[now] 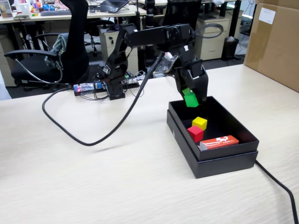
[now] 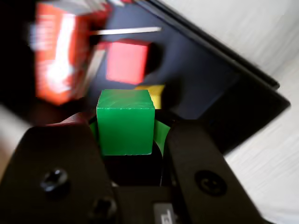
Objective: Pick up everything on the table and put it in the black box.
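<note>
- Closest to my wrist camera sits the green cube (image 2: 125, 122), pinched between the two jaws of my claw (image 2: 126, 135); the claw is closed on it and carries it clear of any surface.
- In the fixed view my claw (image 1: 191, 95) hangs over the far end of the black box (image 1: 224, 161), with the green cube (image 1: 190, 99) above the box's floor and inside the line of its rim, not touching it.
- The yellow cube (image 1: 200, 122) and the red cube (image 1: 195, 133) already lie inside the black box, close together near its middle; the wrist view shows the red cube (image 2: 127, 61) beyond the green one and a sliver of the yellow cube (image 2: 152, 93) just behind it.
- The orange-red packet (image 1: 219, 142) rests in the black box too, against its near wall.
- Around the black box the desk (image 1: 70, 177) carries no other cube that I can see, only my cable (image 1: 88, 140) trailing across it.
- My judgement: two of three cubes are delivered and the third is held over the box, so what remains is to release the green cube into it.
</note>
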Available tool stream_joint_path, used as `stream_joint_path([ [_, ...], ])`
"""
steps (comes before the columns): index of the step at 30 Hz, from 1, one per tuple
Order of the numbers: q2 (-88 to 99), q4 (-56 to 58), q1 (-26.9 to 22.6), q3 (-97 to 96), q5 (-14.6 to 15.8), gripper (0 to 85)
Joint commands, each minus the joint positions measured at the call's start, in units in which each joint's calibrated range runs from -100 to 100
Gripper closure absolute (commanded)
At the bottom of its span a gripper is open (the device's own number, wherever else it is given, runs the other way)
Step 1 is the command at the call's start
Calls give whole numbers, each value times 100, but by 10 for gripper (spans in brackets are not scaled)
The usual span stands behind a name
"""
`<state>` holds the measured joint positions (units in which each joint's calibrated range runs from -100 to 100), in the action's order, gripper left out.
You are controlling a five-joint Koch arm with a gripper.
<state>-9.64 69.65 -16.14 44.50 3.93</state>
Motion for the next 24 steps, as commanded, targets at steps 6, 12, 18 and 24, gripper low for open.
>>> stream_joint_path([
  [6,-636,-14,73,1,137,845],
  [12,-544,-14,93,-552,195,665],
  [18,-315,-14,98,-697,220,446],
  [24,523,-14,142,-615,220,423],
])
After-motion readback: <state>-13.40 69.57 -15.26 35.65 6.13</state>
